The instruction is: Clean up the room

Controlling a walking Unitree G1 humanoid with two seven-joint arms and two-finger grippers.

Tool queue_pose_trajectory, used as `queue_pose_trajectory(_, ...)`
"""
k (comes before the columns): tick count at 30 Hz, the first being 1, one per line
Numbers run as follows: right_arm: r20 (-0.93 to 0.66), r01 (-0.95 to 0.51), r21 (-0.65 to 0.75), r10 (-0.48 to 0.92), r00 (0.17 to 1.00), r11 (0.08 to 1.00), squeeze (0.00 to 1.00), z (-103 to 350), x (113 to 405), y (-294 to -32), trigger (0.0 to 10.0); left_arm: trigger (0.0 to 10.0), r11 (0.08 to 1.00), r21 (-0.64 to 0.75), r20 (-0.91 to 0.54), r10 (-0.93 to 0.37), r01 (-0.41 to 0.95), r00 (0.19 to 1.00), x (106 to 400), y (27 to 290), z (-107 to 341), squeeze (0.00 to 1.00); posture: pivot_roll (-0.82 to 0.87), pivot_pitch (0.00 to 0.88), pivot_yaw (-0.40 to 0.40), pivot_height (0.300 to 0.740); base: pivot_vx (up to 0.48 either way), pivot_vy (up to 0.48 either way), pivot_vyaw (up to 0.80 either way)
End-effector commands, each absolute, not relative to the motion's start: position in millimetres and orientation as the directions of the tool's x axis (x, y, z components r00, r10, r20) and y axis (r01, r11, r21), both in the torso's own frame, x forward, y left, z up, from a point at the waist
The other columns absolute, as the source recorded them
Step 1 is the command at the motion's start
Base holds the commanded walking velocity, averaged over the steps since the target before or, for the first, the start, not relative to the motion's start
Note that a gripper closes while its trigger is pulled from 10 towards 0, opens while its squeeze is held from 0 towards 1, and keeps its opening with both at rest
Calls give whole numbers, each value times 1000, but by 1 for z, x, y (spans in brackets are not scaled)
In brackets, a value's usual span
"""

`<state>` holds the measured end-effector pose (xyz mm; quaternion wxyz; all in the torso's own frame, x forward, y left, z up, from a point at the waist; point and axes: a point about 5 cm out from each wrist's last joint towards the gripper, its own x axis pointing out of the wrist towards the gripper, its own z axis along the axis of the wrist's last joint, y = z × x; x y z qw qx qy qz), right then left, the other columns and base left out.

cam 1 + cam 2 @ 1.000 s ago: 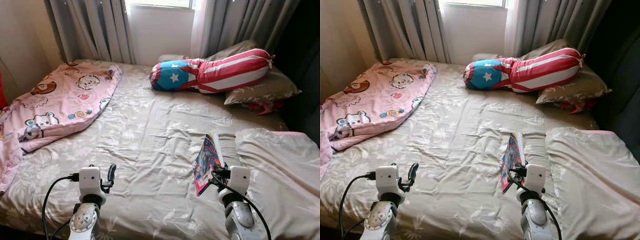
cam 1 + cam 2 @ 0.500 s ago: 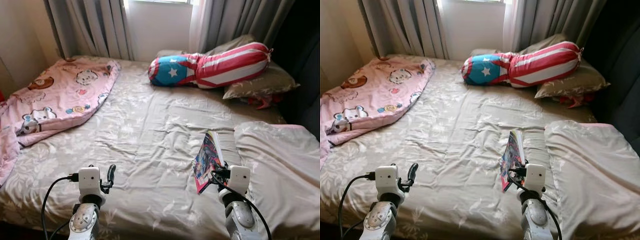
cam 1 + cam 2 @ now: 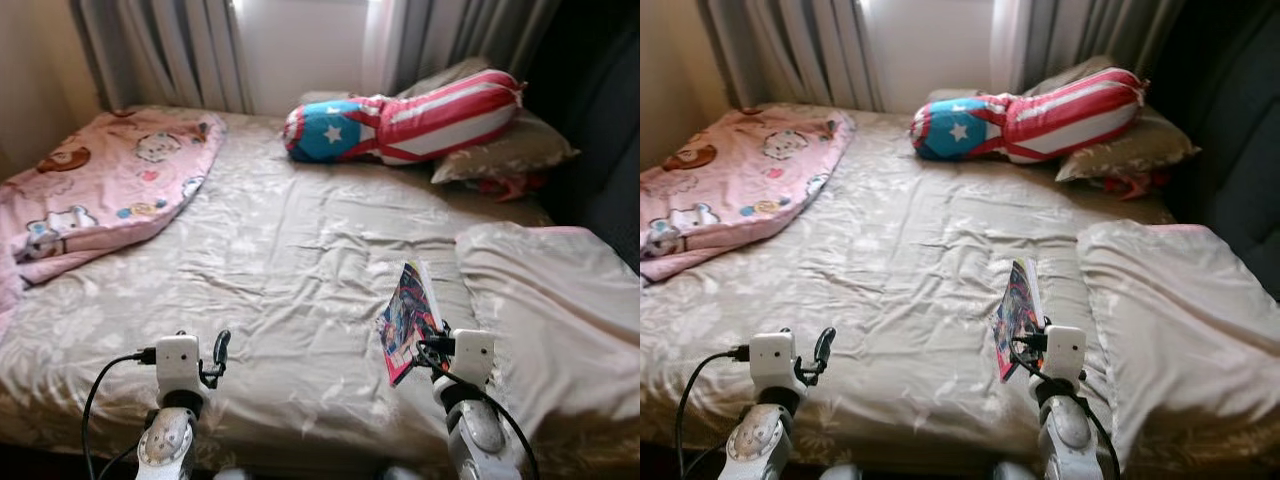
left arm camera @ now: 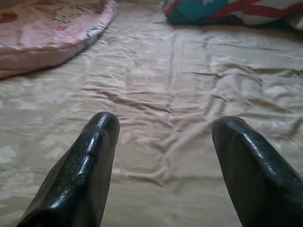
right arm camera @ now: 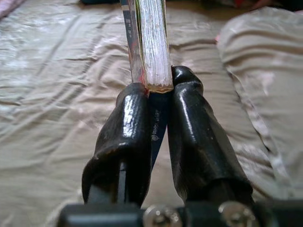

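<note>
**Glossy book pinched over the bed: carry it off level**

Glossy covers slip, so you should keep the right gripper (image 5: 158,85) clenched where it is: both fingers bite the lower edge of the book (image 3: 408,318), which stands on edge above the bed (image 3: 290,250), just beside the folded sheet (image 3: 545,300). Only that one edge is held, so move slowly and avoid any wrist roll, or the pages may fan and sag. Your left gripper (image 4: 163,137) hangs released over the bed near its front edge, fingers wide apart, free to help. From the book, you have open sheet ahead and toward the pink blanket (image 3: 95,185). Farther back lie the striped bolster (image 3: 400,125) and pillow (image 3: 505,150) under the curtains (image 3: 180,50). Dark furniture crowds the side beyond the folded sheet, so swing toward the open middle instead.
</note>
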<state>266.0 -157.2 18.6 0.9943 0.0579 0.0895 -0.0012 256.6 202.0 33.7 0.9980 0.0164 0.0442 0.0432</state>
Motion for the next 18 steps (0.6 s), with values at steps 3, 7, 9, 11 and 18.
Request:
queue_pose_trajectory(3,-129,8,116,7,992,993,0,27,271,-158,10000,10000,996,45,-81,80,-76,993,259,200,37,0,14,0,-47,629,0,0,0)
queue_pose_trajectory(7,-85,-5,144,18,996,990,0,33,272,-157,10000,10000,996,40,-80,80,-76,994,259,200,38,0,16,0,-47,629,0,0,0)
queue_pose_trajectory(9,-50,-17,162,25,998,987,0,38,274,-156,10000,10000,996,40,-81,80,-76,994,259,200,38,0,15,0,-46,629,0,0,0)
queue_pose_trajectory(11,-31,-28,171,33,999,985,0,42,275,-155,10000,10000,996,37,-80,78,-75,994,259,200,38,0,14,0,-45,629,0,0,0)
queue_pose_trajectory(18,-1,-85,186,87,996,979,0,48,276,-150,10000,10000,997,39,-75,67,-64,995,260,199,39,0,15,0,-46,629,0,0,0)
